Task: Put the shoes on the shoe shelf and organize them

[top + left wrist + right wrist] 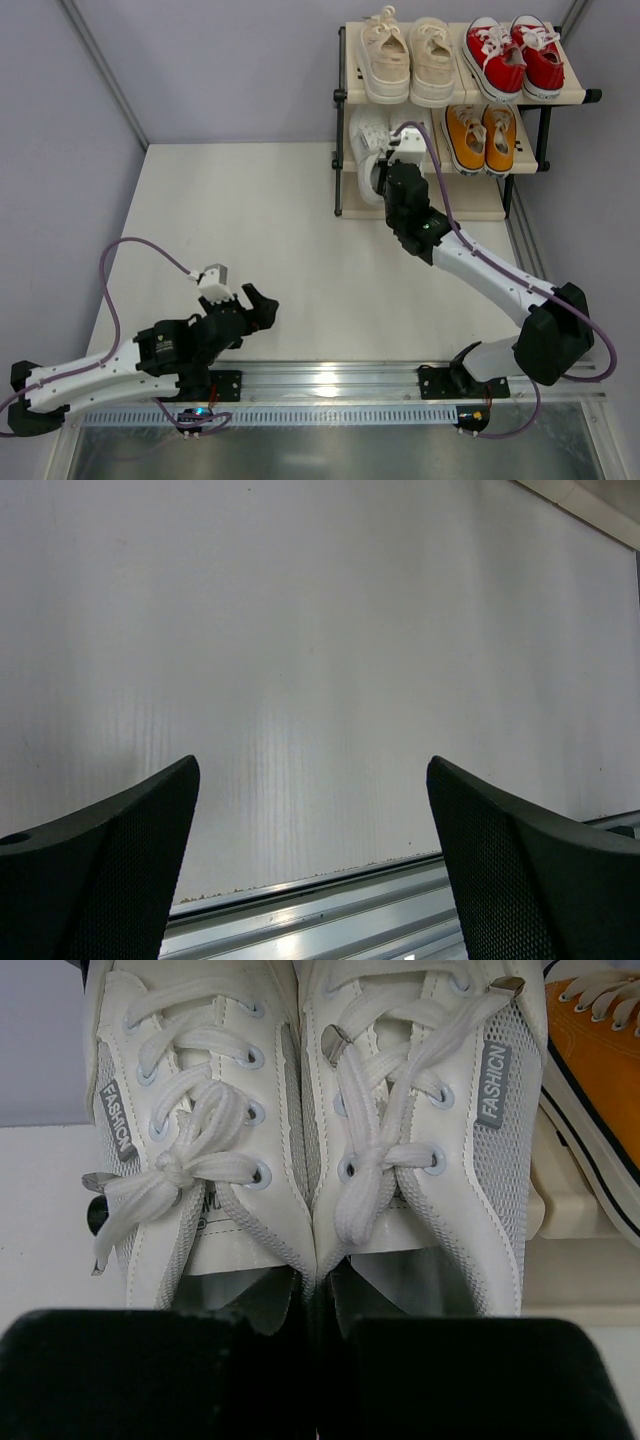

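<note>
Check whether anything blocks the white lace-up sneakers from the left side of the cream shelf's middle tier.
Nothing visible does. The right gripper holds the white lace-up sneakers at that side; the orange canvas sneakers stand to their right.

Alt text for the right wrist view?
Right gripper pinches a pair of white sneakers together at their inner collars, laces tied. An orange sneaker sits to their right on the cream shelf.
</note>
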Controlling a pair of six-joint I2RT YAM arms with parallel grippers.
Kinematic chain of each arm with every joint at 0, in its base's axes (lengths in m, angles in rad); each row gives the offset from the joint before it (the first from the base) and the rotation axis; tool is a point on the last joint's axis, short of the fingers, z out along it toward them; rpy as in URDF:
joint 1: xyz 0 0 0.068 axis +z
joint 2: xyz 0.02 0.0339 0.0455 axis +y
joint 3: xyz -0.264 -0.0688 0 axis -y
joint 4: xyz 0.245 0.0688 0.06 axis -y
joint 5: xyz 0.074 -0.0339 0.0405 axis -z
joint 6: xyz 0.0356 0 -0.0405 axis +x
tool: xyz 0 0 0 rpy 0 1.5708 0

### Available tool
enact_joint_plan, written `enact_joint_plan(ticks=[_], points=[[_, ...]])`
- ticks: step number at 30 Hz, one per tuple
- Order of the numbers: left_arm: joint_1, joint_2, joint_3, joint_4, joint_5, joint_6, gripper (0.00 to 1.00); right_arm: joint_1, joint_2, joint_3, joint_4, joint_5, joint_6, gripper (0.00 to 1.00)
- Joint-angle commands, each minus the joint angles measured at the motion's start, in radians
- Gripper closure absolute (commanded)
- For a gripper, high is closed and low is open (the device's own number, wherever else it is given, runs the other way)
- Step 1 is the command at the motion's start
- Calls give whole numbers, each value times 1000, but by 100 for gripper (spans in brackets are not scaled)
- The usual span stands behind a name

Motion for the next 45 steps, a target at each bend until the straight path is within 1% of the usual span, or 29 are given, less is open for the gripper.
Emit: enact_joint_plan(ticks=[1, 11, 21, 31, 45], points=[[-5, -11, 37, -15, -25, -13, 8, -26, 0, 99, 175, -30, 47, 96], [-4, -49, 41, -50, -17, -25, 9, -62, 47, 111, 230, -72, 67, 96], [-5, -44, 44, -50, -13, -30, 9, -69, 42, 125, 249, -53, 60, 96], [-5, -47, 61, -75, -16, -26, 9, -91, 68, 98, 352, -71, 55, 96], [-5, -69, 55, -101, -23, -36, 9, -106, 108, 79, 375, -99, 64, 96]])
